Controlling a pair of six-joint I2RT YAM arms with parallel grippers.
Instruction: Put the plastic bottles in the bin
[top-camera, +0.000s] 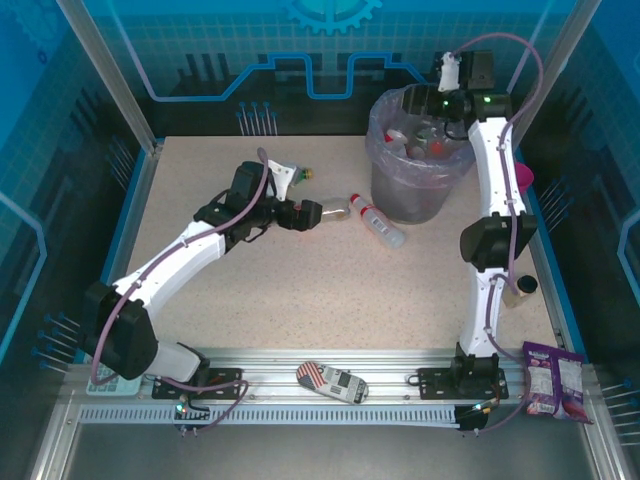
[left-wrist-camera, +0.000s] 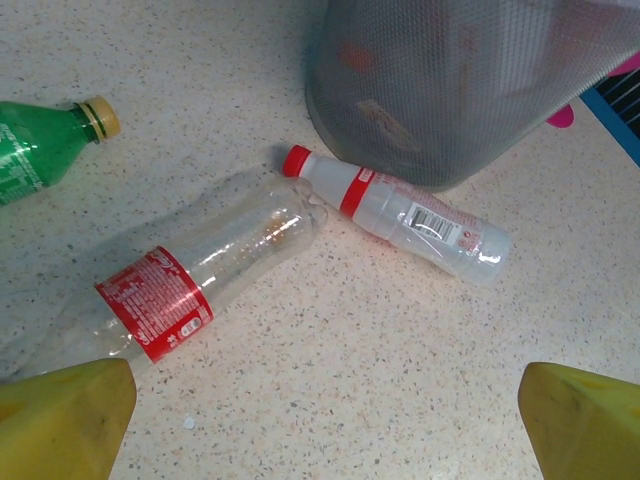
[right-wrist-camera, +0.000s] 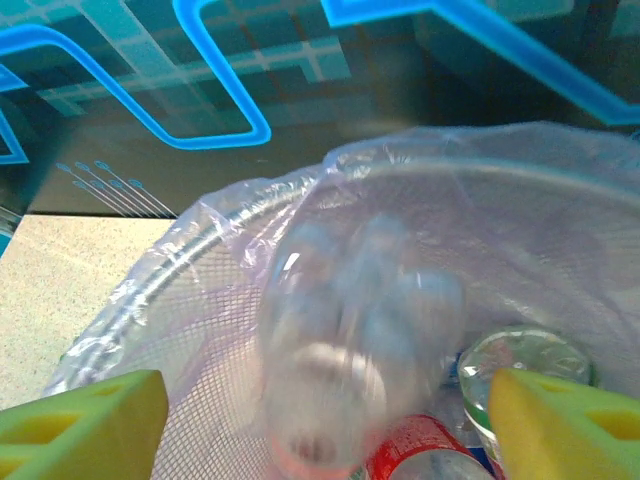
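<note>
The bin (top-camera: 400, 195) is a grey mesh bucket with a lilac bag, standing at the back right. My right gripper (top-camera: 443, 98) hangs open over it. A blurred clear bottle (right-wrist-camera: 350, 340) is between the yellow fingers (right-wrist-camera: 80, 430), touching neither, above several bottles lying inside the bin (right-wrist-camera: 180, 262). On the table lie a clear bottle with a red label (left-wrist-camera: 200, 270), a white bottle with a red cap (left-wrist-camera: 400, 212) and a green bottle with a yellow cap (left-wrist-camera: 30, 150). My left gripper (left-wrist-camera: 325, 425) hovers open just short of the red-labelled bottle (top-camera: 335, 212), holding nothing.
A pink cup (top-camera: 523, 177) sits to the right of the bin by the wall. A purple snack packet (top-camera: 553, 378) and a small patterned object (top-camera: 332, 380) lie on the front rail. Blue panels wall in the table.
</note>
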